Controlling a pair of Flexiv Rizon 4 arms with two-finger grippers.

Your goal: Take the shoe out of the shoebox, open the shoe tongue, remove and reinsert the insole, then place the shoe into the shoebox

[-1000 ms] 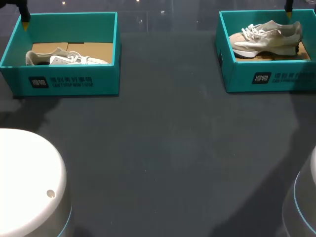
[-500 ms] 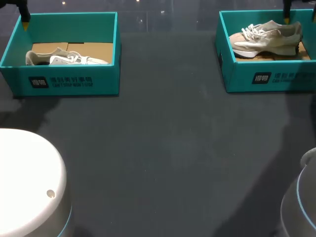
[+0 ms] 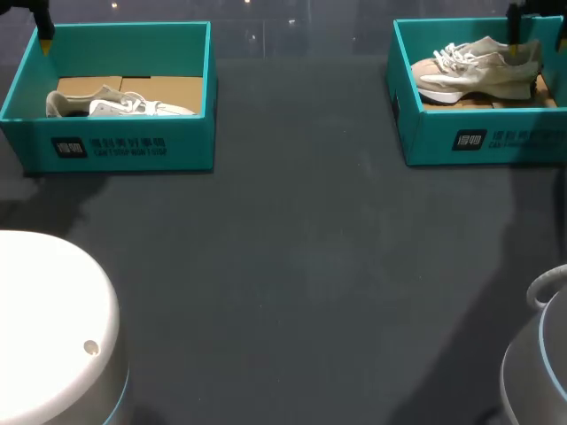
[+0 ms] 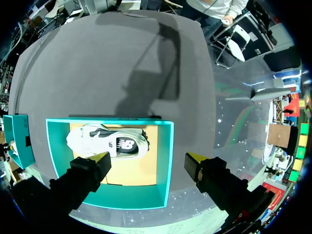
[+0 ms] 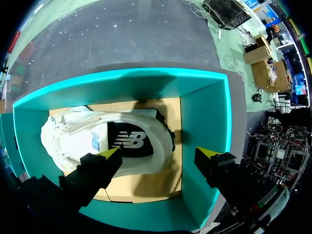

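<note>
- Now: right tool [image 5: 158,152], fingers apart and holding nothing, hangs above the right shoebox [image 5: 204,112]. One yellow tip is over the flank of the beige sneaker [image 5: 87,134], the other over the box's inner wall past the heel.
- Beige sneaker stands on its sole on the cardboard liner [image 5: 146,187] inside that box, with the lace end away from the heel-side wall. No finger contact is visible.
- Left tool [image 4: 148,157] is likewise spread and empty, above the left shoebox [image 4: 165,161]. One tip is over the box floor just beside the white sneaker [image 4: 105,141]; the other is outside the teal wall.
- The two boxes stand along the far edge of the surface [image 3: 301,283], well apart, one toward each side.
- Step in hand (judgement): the first one, taking the shoe out. This is approach only, with nothing grasped yet.
- Next move (judgement): bring the right tool down into the box and shift it so the heel or collar sits between both fingers. The outer finger must stay clear of the teal wall. Then clamp and lift straight up past the rim.
- Against the earlier head views, the right tool's yellow tip has come lower and a little inward over the sneaker's heel end, and more of its dark body shows.
- The right arm's base at the near corner has also shifted. The left tool, both boxes and both sneakers are unchanged.
</note>
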